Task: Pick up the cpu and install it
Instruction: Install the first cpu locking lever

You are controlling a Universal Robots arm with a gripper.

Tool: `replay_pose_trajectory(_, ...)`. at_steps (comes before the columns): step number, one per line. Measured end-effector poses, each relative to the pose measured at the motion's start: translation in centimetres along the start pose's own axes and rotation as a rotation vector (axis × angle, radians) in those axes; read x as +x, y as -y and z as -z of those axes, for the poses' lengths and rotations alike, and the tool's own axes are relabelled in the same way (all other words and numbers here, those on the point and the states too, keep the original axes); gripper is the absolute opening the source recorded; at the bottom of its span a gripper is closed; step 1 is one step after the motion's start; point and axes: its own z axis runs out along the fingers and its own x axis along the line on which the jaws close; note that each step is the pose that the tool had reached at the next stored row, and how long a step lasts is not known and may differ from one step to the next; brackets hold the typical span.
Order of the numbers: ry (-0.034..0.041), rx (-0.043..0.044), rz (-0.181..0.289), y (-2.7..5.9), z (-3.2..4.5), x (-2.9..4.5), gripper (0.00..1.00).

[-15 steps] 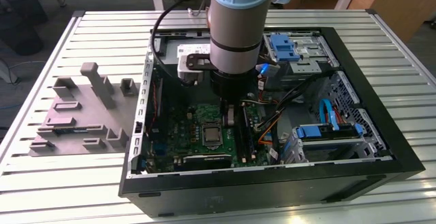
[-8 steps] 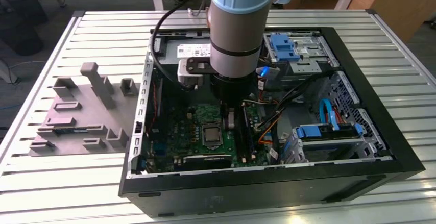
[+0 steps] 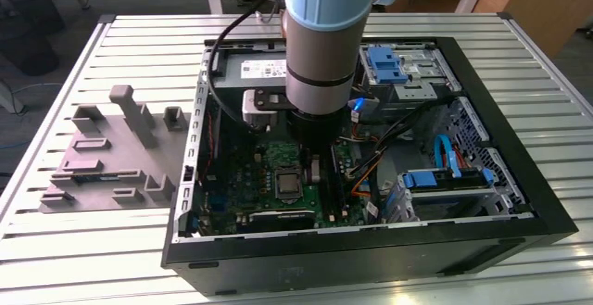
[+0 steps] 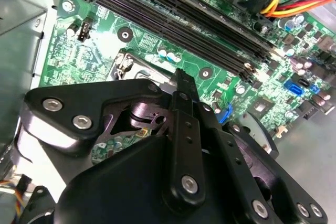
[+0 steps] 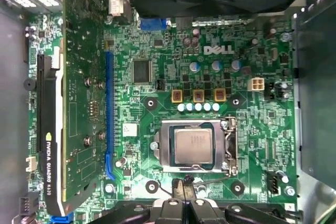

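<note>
Both jaws pressed together, empty, just beside cpu (image 5: 193,146) seated in socket (image 5: 195,146).

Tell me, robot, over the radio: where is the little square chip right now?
Gripper just beside metal-framed socket, fingers unclear. Small silvery-grey square cpu lying in socket. Nothing on top of it.

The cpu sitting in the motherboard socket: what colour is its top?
Silvery-grey metal, on the small flat square cpu inside the metal-framed socket; the first wrist view shows it best.
</note>
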Motion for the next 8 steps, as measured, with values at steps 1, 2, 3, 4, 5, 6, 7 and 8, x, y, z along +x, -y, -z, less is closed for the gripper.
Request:
replay_pose_trajectory(1,-0.0001,0.0003,0.004,0.01,-0.18,0.00,0.11)
replay_pose_trajectory(2,-0.0002,0.0006,0.008,0.01,-0.34,0.01,0.11)
replay_pose_trajectory(3,-0.0003,0.0009,0.012,0.01,-0.46,0.05,0.11)
replay_pose_trajectory(4,-0.0004,0.0012,0.016,0.00,-0.58,0.12,0.11)
replay_pose_trajectory(5,-0.0003,0.0015,0.019,0.01,-0.70,0.20,0.11)
replay_pose_trajectory(6,-0.0003,0.0018,0.022,0.00,-0.84,0.27,0.11)
replay_pose_trajectory(7,-0.0004,0.0021,0.026,0.00,-0.97,0.36,0.11)
replay_pose_trajectory(8,-0.0004,0.0026,0.030,0.00,-1.10,0.38,0.11)
